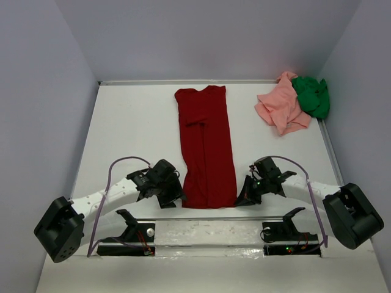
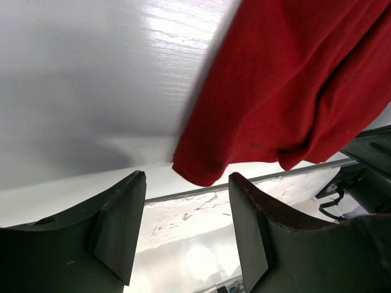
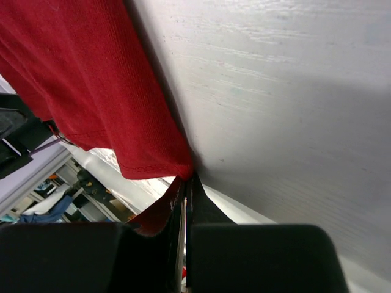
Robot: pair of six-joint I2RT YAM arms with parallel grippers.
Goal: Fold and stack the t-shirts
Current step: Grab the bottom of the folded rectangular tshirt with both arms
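The dark red t-shirt (image 1: 206,146) lies as a long narrow strip down the middle of the table, collar end far, hem near. My left gripper (image 1: 174,198) is at its near left corner, open; in the left wrist view the red cloth's (image 2: 287,79) corner hangs just beyond the gap of the left gripper (image 2: 186,177), touching neither finger. My right gripper (image 1: 242,198) is at the near right corner. In the right wrist view the right gripper (image 3: 189,176) is shut, pinching the hem corner of the red cloth (image 3: 91,79). The salmon pink t-shirt (image 1: 282,110) and green t-shirt (image 1: 313,94) lie crumpled at the far right.
Grey walls enclose the white table (image 1: 134,122) on the left, far and right sides. Both arm bases (image 1: 208,241) sit on a taped strip along the near edge. The pink and green heap touches the right wall.
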